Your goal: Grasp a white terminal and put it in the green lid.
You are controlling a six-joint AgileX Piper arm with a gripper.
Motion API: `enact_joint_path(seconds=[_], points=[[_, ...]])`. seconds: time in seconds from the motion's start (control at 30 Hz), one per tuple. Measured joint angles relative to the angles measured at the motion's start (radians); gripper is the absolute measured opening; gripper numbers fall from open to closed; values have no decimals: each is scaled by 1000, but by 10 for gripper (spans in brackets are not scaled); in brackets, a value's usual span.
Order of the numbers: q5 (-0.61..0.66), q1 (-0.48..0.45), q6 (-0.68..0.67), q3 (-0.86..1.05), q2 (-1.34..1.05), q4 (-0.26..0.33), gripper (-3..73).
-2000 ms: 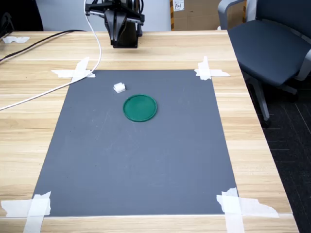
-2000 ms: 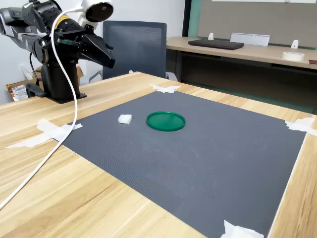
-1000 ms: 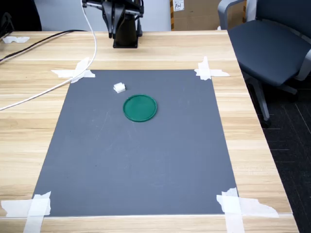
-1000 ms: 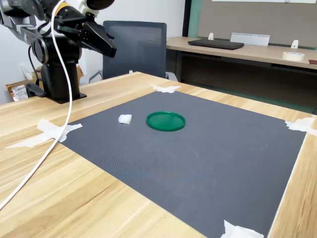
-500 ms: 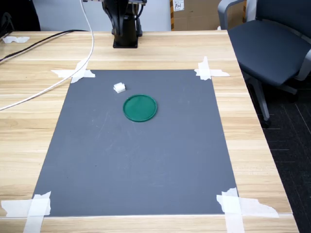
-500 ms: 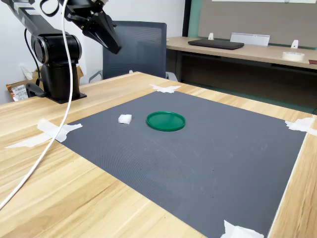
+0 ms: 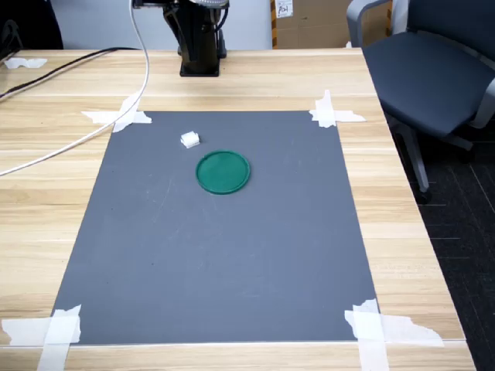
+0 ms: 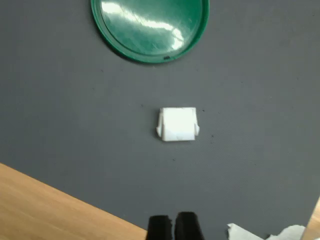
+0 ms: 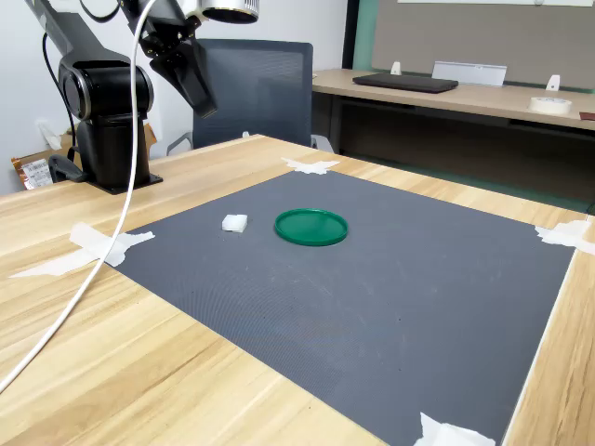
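The approach to the grasp is judged to be in hand: nothing has been picked up. The white terminal (image 7: 189,139) lies on the dark mat (image 7: 232,255), just beside the green lid (image 7: 223,171), to its left and slightly farther away in the first exterior view; the two are seen apart in the wrist view. The lid is empty. The gripper (image 9: 200,93) is held high above the tabletop (image 9: 139,372), near the arm's base (image 9: 107,139) at the second exterior view's left, pointed steeply downward. Its fingers (image 8: 186,226) are seen pressed together with nothing between them. For the next move, a descent toward the terminal and a parting of the fingers would be called for, with the fingers set either side of the piece.
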Motion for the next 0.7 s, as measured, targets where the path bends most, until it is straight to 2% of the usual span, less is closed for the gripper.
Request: enact_joint_path(seconds=[0.27, 0.5, 0.7], points=[[17, 0, -104, -13, 70, 4, -28], [105, 0, -284, -110, 176, 129, -28], [169, 0, -325, -149, 276, 139, -19]])
